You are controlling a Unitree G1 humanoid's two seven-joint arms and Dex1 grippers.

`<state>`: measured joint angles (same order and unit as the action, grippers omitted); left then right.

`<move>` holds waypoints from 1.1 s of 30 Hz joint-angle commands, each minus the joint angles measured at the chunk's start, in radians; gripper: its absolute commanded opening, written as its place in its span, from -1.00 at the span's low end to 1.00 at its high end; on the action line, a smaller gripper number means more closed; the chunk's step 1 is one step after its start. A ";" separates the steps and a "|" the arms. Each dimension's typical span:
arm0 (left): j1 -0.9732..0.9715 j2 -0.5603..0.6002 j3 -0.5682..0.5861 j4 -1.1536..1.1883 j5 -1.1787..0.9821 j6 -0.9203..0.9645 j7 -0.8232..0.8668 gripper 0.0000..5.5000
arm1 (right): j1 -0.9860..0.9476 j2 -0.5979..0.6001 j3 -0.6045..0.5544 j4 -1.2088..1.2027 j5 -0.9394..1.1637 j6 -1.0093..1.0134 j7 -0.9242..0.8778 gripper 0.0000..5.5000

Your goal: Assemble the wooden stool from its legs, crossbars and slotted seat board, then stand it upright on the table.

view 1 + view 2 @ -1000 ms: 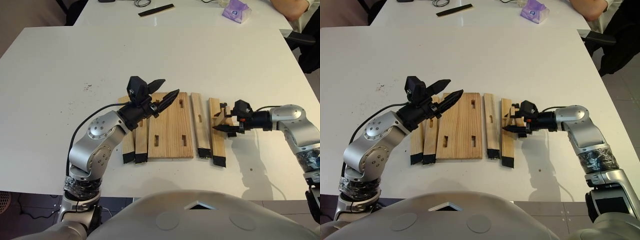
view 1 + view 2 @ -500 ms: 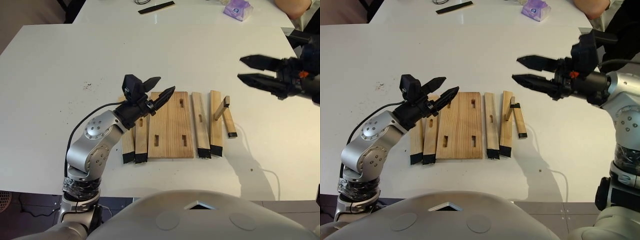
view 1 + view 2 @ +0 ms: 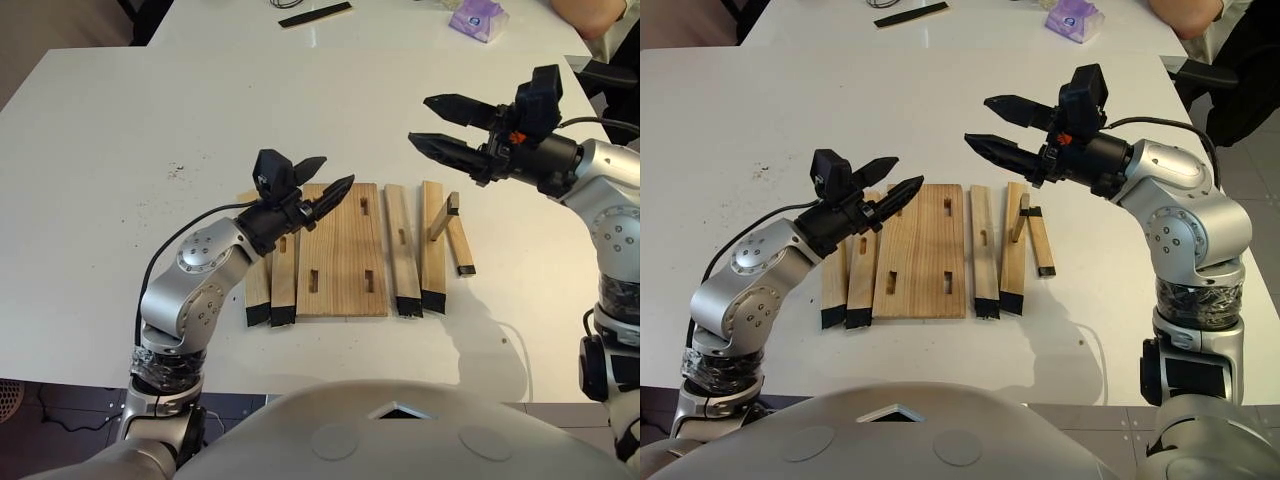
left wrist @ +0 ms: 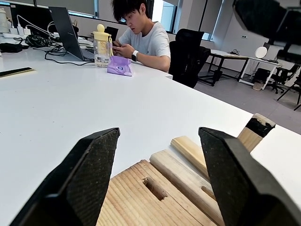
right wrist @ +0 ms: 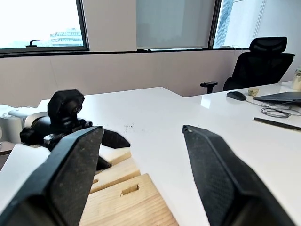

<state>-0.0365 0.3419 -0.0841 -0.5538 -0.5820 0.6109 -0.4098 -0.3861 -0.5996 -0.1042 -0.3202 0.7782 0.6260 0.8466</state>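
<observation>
Hovering spread and empty, the left claw and right claw could nudge the loose seat board or topple the tilted crossbar when descending.

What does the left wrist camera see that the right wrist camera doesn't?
Left wrist view: a purple pouch, a bottle and a laptop farther off, and a black-tipped piece past the seat board. Right wrist view: a mouse on a far desk, and the left arm beside the seat board. Shared: the seat board, the white table, and an open gripper up close, the left gripper in one, the right gripper in the other.
</observation>
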 commanded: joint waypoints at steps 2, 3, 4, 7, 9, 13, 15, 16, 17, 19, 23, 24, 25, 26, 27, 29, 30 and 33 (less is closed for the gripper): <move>-0.011 0.007 -0.009 0.000 0.007 0.015 -0.007 0.13 | 0.061 -0.014 0.055 0.003 -0.089 -0.066 0.033 0.13; -0.013 0.014 -0.011 0.000 0.007 0.012 -0.017 0.13 | 0.114 -0.021 0.090 0.032 -0.135 -0.100 0.057 0.13; -0.014 0.022 -0.017 -0.006 0.010 0.008 -0.029 0.13 | 0.164 -0.023 0.124 0.073 -0.185 -0.140 0.072 0.13; -0.020 0.035 -0.029 -0.015 0.007 0.013 -0.053 0.13 | 0.274 -0.015 0.177 0.178 -0.301 -0.262 0.095 0.13; -0.025 0.040 -0.027 -0.012 0.002 0.018 -0.060 0.13 | 0.281 0.001 0.151 0.177 -0.284 -0.276 0.079 0.13; -0.028 0.045 -0.012 -0.005 -0.003 0.021 -0.063 0.13 | 0.203 0.015 0.037 0.056 -0.122 -0.185 0.005 0.13; -0.013 0.040 -0.008 -0.012 -0.003 0.016 -0.053 0.13 | 0.161 0.010 -0.031 -0.029 0.002 -0.105 -0.044 0.13; -0.006 0.035 -0.009 -0.016 -0.001 0.014 -0.047 0.13 | 0.145 0.002 -0.065 -0.070 0.076 -0.060 -0.069 0.13; 0.001 0.031 -0.010 -0.020 0.002 0.011 -0.041 0.13 | 0.139 -0.009 -0.092 -0.104 0.143 -0.019 -0.086 0.13; 0.014 0.022 -0.011 -0.024 0.011 0.004 -0.027 0.13 | 0.230 -0.102 -0.101 -0.203 0.198 0.036 0.003 0.13; 0.034 0.020 0.002 -0.026 0.027 -0.013 -0.012 0.13 | 0.510 -0.299 -0.042 -0.273 0.032 -0.028 0.258 0.13; 0.037 0.020 0.006 -0.025 0.028 -0.015 -0.012 0.13 | 0.540 -0.316 -0.029 -0.250 -0.009 -0.046 0.273 0.13; 0.041 0.019 0.009 -0.025 0.031 -0.017 -0.011 0.13 | 0.553 -0.322 -0.011 -0.222 -0.046 -0.067 0.284 0.13; 0.046 0.018 0.008 -0.024 0.036 -0.021 -0.012 0.13 | 0.566 -0.323 0.016 -0.192 -0.095 -0.099 0.294 0.13; 0.047 0.018 0.003 -0.020 0.041 -0.025 -0.014 0.13 | 0.575 -0.316 0.049 -0.165 -0.145 -0.134 0.297 0.13; 0.043 0.015 -0.006 -0.013 0.050 -0.028 -0.016 0.13 | 0.574 -0.285 0.123 -0.100 -0.267 -0.224 0.275 0.13; 0.039 0.013 -0.011 -0.009 0.055 -0.029 -0.016 0.13 | 0.567 -0.260 0.163 -0.056 -0.340 -0.282 0.246 0.13; 0.032 0.012 -0.018 0.003 0.067 -0.033 -0.024 0.13 | 0.564 -0.197 0.222 0.033 -0.442 -0.378 0.199 0.13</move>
<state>0.0038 0.3495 -0.0901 -0.5633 -0.5277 0.5781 -0.4297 0.1836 -0.8307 0.0915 -0.3349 0.3870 0.3043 1.0752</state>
